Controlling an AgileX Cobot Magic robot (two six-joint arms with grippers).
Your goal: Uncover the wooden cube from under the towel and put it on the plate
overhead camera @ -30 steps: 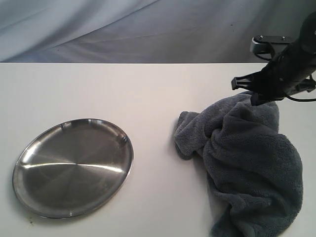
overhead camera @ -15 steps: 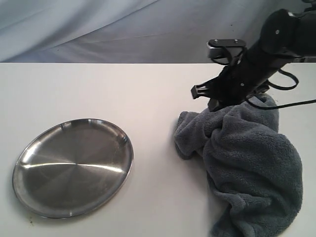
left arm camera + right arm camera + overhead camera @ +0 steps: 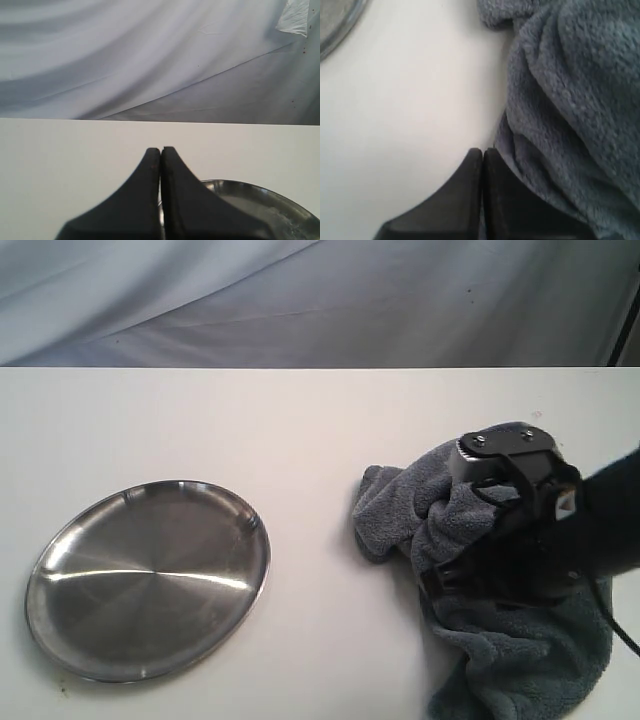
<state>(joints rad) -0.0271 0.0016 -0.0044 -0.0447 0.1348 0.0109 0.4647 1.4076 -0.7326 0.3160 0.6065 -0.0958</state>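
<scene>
Lengthwise, the crumpled towel (image 3: 530, 670) runs far to near.

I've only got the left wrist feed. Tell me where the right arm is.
Observer: The right arm is low over the towel, on the right side of the table.
Operator: Report its gripper.
Observer: The right gripper is shut, tips at the towel's edge over bare table, with no cloth visibly between them.
Operator: Check for the cube.
Observer: No wooden cube shows in any view; the towel lies bunched.
</scene>
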